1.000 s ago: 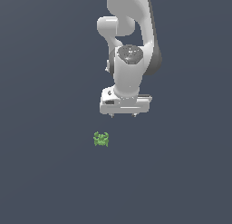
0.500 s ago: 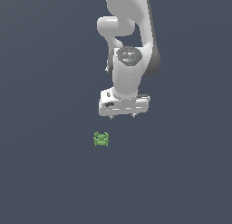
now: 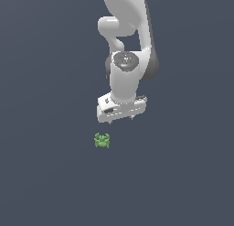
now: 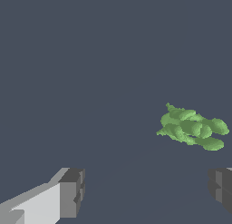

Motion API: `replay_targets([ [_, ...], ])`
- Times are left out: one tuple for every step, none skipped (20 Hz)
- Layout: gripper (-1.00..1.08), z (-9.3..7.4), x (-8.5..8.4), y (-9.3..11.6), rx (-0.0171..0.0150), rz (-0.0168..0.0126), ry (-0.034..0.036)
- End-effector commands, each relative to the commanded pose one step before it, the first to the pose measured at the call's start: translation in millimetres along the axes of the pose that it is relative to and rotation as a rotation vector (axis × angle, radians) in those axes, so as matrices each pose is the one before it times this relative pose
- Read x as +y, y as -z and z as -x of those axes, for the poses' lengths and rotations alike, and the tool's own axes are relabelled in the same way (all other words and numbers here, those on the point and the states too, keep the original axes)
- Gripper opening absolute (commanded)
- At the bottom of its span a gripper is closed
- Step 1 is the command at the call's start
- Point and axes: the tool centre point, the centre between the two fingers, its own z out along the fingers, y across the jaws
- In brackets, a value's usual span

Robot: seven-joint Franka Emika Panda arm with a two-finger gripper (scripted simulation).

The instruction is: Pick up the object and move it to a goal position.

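Observation:
The object is a tiny bright green lumpy figurine lying on the dark grey floor. It also shows in the wrist view. My white gripper hangs from the arm, above the figurine and a little toward the exterior view's right of it, apart from it. In the wrist view the gripper is open and empty, with its two dark fingertips set wide apart. The figurine lies ahead of the fingers, nearer one of them, not between them.
A plain dark grey floor fills both views. The white arm rises toward the top of the exterior view. No goal marker shows.
The gripper has moved toward the exterior view's left and lower, closer to the green figurine, and has turned slightly. The figurine has not moved.

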Motion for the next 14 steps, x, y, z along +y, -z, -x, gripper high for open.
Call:
replay_targets([
  [1.0, -1.19, 4.56, -2.96, -0.00079, 0.00046, 0.05959],
  [1.0, -0.38, 1.86, -1.2, -0.00026, 0.00012, 0.02444],
  [1.0, -0.33, 1.87, -1.2, -0.00025, 0.00009, 0.02442],
  [1.0, -0.27, 1.88, -1.21, -0.00023, 0.00006, 0.02441],
  [1.0, -0.22, 1.89, -1.21, -0.00021, 0.00003, 0.0244],
  [1.0, -0.17, 1.9, -1.21, -0.00019, 0.0, 0.02438],
  [1.0, -0.11, 1.9, -1.21, -0.00017, -0.00003, 0.02437],
  [1.0, -0.05, 1.91, -1.21, -0.00015, -0.00005, 0.02436],
  [1.0, 0.0, 1.91, -1.21, -0.00013, -0.00008, 0.02435],
  [1.0, 0.06, 1.91, -1.21, -0.0001, -0.0001, 0.02433],
  [1.0, 0.11, 1.91, -1.21, -0.00007, -0.00012, 0.02432],
  [1.0, 0.17, 1.9, -1.21, -0.00005, -0.00014, 0.0243],
  [1.0, 0.22, 1.9, -1.21, -0.00002, -0.00016, 0.02429],
  [1.0, 0.28, 1.9, -1.21, 0.00001, -0.00017, 0.02427],
])
